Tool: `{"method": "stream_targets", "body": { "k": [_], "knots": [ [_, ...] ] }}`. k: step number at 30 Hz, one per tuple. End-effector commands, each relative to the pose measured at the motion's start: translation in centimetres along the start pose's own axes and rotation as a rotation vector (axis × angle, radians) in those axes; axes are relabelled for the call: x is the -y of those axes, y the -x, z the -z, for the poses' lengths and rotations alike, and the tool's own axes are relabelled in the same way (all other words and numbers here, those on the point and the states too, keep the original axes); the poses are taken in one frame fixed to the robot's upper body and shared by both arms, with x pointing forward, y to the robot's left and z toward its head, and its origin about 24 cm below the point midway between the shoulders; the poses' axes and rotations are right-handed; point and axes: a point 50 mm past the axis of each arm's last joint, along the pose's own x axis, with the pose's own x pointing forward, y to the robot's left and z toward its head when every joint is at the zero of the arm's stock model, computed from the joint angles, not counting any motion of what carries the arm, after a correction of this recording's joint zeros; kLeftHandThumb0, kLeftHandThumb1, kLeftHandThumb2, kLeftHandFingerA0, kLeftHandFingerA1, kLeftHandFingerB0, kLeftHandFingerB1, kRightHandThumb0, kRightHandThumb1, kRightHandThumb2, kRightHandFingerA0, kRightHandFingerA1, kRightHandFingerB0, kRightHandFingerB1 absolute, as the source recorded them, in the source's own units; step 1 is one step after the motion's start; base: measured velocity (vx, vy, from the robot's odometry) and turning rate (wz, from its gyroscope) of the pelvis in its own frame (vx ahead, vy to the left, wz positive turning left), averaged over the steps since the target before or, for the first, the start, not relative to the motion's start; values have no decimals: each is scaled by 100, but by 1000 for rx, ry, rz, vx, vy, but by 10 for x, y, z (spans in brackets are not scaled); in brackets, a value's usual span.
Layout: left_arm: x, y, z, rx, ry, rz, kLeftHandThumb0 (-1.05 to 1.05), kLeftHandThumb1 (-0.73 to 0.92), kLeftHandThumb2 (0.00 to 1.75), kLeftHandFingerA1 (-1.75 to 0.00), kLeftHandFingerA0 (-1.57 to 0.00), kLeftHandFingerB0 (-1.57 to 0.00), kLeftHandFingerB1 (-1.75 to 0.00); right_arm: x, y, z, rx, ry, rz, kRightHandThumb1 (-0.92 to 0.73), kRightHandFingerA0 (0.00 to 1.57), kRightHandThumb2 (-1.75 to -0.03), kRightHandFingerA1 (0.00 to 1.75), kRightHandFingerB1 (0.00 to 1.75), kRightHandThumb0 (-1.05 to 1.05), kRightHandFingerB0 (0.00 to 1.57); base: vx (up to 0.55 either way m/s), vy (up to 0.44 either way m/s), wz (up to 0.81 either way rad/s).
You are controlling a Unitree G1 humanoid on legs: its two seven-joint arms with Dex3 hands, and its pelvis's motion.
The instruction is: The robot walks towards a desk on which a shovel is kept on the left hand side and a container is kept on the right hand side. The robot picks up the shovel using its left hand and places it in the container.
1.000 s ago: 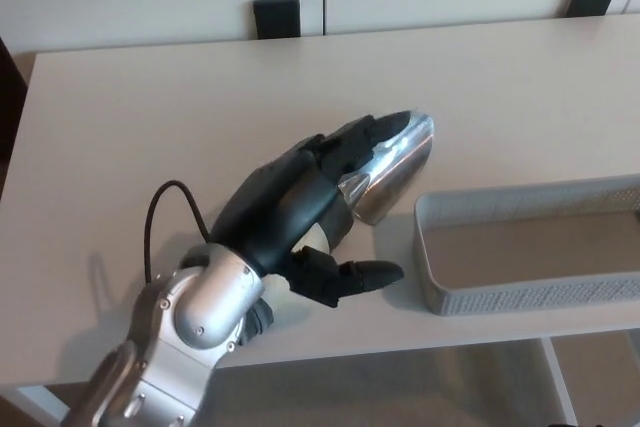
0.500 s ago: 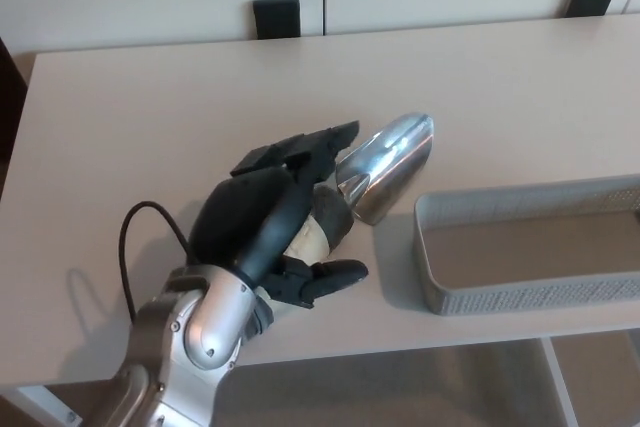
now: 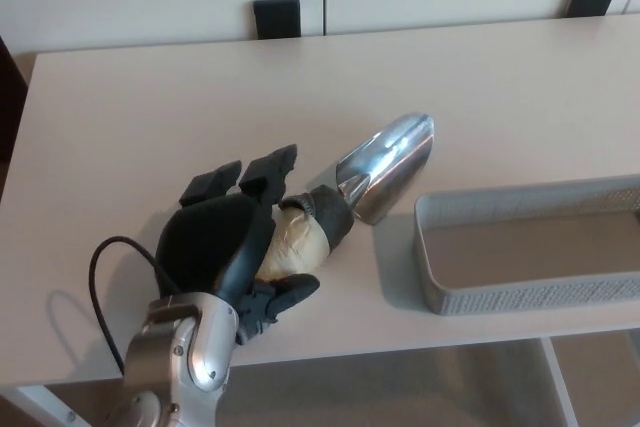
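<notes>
Shovel (image 3: 375, 172) lying flat on the pale worktop (image 3: 150, 107), metal scoop end pointing up and right toward the far side, pale wooden handle running down-left from it. Scoop sitting just left of the grey mesh container (image 3: 480, 297), near its left wall but not touching it, and clearly outside it. Nothing visible inside the container from this angle.

Left hand (image 3: 225, 242) coming in from the lower left of the shovel, silver wrist and forearm (image 3: 180, 367) angled up from the near worktop edge, black cable (image 3: 105, 277) looping off the wrist to the left. Back of the hand up, palm down over the butt end of the handle. Two thick fingers (image 3: 268, 169) stretched out straight, side by side, on the far side of the handle and above it, not curled round it. Thumb (image 3: 285, 292) poking out on the near side, below the handle. So spread apart, straddling the handle rather than clamped on it; hard to say whether the palm actually touches the wood underneath.

Right hand nowhere in the shot.

Two dark cabinet handles beyond the far worktop edge, well beyond the shovel, white cabinet fronts behind them.
</notes>
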Motion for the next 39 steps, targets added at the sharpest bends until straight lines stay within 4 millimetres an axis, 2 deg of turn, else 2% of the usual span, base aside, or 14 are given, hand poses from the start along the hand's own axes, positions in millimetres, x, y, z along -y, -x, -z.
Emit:
{"method": "stream_targets", "body": {
  "k": [1, 5, 7, 8, 11, 21, 22, 23, 25, 27, 32, 33, 34, 39],
  "knots": [
    [6, 0, 10, -88, -34, -13, -66, 49, 55, -29, -9, -6, -24, 4, 1, 2, -13, 11, 17, -65, 43, -59, 47, 45, -28, 43, 0, 0, 0],
    [12, -3, 11, -116, -32, 11, -66, 42, 80, -33, -3, -9, -21, 4, 1, 1, -16, 15, 19, -66, 42, -59, 47, 45, -29, 43, 0, 0, 0],
    [14, -4, 10, -118, -34, 19, -67, 48, 55, -31, -10, -5, -24, 4, 1, 1, -16, 21, 21, -66, 42, -59, 47, 44, -29, 43, 0, 0, 0],
    [16, -5, 9, -124, -43, 20, -72, 48, 79, -36, -6, -13, -14, 4, 0, 1, -17, 14, 22, -66, 43, -59, 47, 45, -29, 43, 0, 0, 0],
    [17, -6, 9, -133, -47, 22, -71, 46, 59, -31, -10, -9, -21, 4, 0, 0, -11, 10, 21, -66, 43, -59, 47, 45, -29, 43, 0, 0, 0],
    [19, -20, 8, -156, -41, 47, -34, 19, 82, -48, -2, 0, -48, 6, -3, -4, 6, 11, 21, -65, 44, -59, 48, 46, -29, 44, 0, 0, 0],
    [19, -21, 9, -167, -38, 74, -64, 50, 56, -38, -29, -6, -23, 6, -3, -4, 10, 11, 22, -65, 45, -59, 48, 46, -29, 44, 0, 0, 0],
    [18, -24, 12, -171, -69, 110, -65, 42, 78, -51, -31, -2, -20, 6, -3, -5, 10, 9, 23, -65, 44, -59, 47, 45, -29, 44, 0, 0, 0],
    [17, -27, 17, -126, -40, 151, -31, 54, 57, -112, -86, -29, -34, 6, -4, -5, 9, 13, 23, -66, 44, -59, 47, 46, -29, 44, 0, 0, 0],
    [17, -30, 23, -135, -50, 222, -27, 73, 62, -84, -105, -57, -42, 5, -3, -5, 12, 9, 21, -66, 43, -59, 47, 46, -28, 44, 0, 0, 0],
    [21, -32, 32, -147, -9, 167, -33, 81, 63, -107, -76, -64, -52, 7, -6, -8, 14, 14, 23, -66, 43, -59, 47, 45, -29, 43, 0, 0, 0],
    [22, -30, 33, -145, 22, 167, -31, 63, 103, -103, -82, -54, -65, 8, -5, -7, 8, 23, 23, -66, 43, -59, 46, 44, -29, 44, 0, 0, 0],
    [23, -30, 33, -149, 12, 160, -32, 64, 104, -103, -82, -55, -67, 8, -5, -7, 5, 32, 23, -67, 42, -59, 45, 44, -30, 44, 0, 0, 0],
    [18, -30, 34, -154, 75, 121, -33, 81, 64, -114, -80, -71, -67, 8, -5, -10, 20, -2, 28, -65, 43, -59, 47, 45, -28, 45, 0, 0, 0]
  ]
}}
